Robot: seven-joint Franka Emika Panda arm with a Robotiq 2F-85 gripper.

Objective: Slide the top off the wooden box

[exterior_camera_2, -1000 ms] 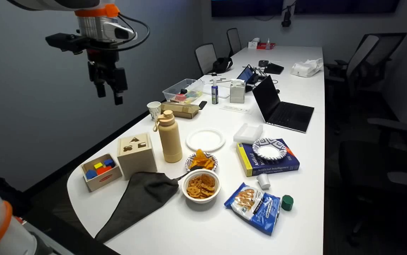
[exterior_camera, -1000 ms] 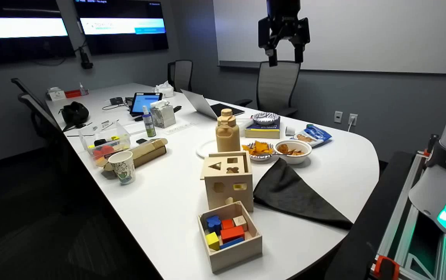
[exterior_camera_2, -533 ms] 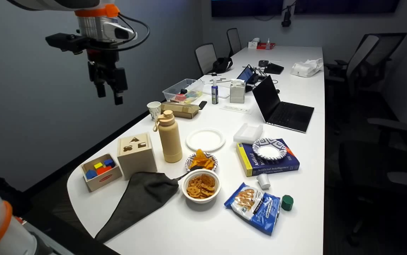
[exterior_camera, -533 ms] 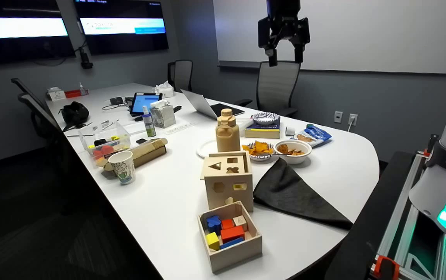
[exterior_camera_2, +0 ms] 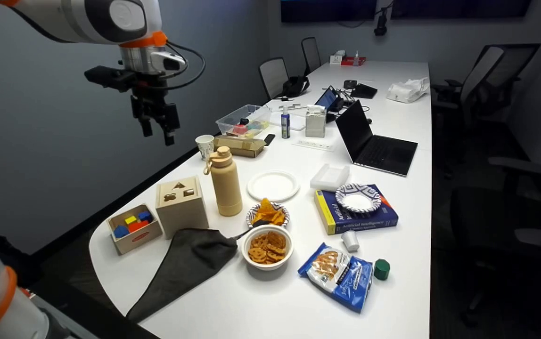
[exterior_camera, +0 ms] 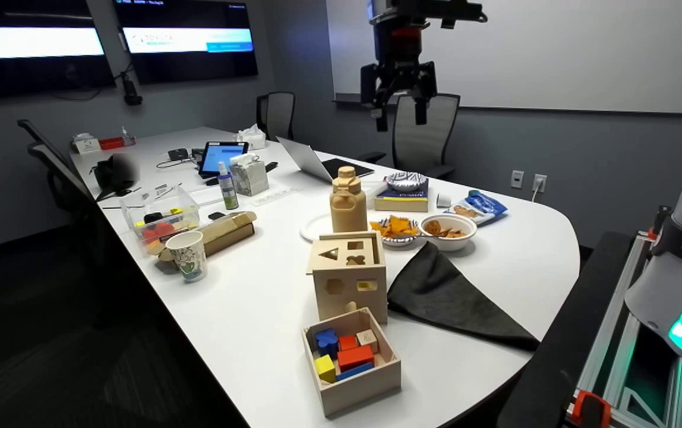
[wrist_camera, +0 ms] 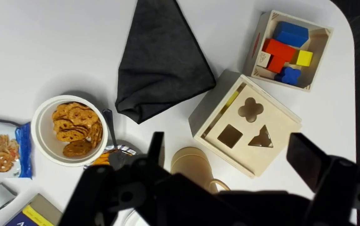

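Observation:
The wooden box (exterior_camera: 344,304) stands upright on the table, also in an exterior view (exterior_camera_2: 183,217) and the wrist view (wrist_camera: 210,101). The top (exterior_camera: 341,244) lies flat in the box's upper rails; it also shows in an exterior view (exterior_camera_2: 179,191) and the wrist view (wrist_camera: 246,125). It is slid part way: a narrow gap with something yellow inside shows along one edge, and the opposite edge sticks out past the rails. My gripper (exterior_camera: 401,120) is open and empty, high above the table, also in an exterior view (exterior_camera_2: 159,136). In the wrist view the fingers (wrist_camera: 227,139) appear either side of the top.
A tan bottle (exterior_camera_2: 228,188) stands close beside the box. A low wooden tray (exterior_camera: 365,392) with coloured blocks touches or nearly touches it. A black cloth (wrist_camera: 164,62) lies against another side. A bowl of pretzels (exterior_camera_2: 244,254) and a bowl of chips (exterior_camera_2: 251,217) are nearby.
My gripper has come down, moving left in an exterior view and right in another. It stays open. The box and its top have not moved.

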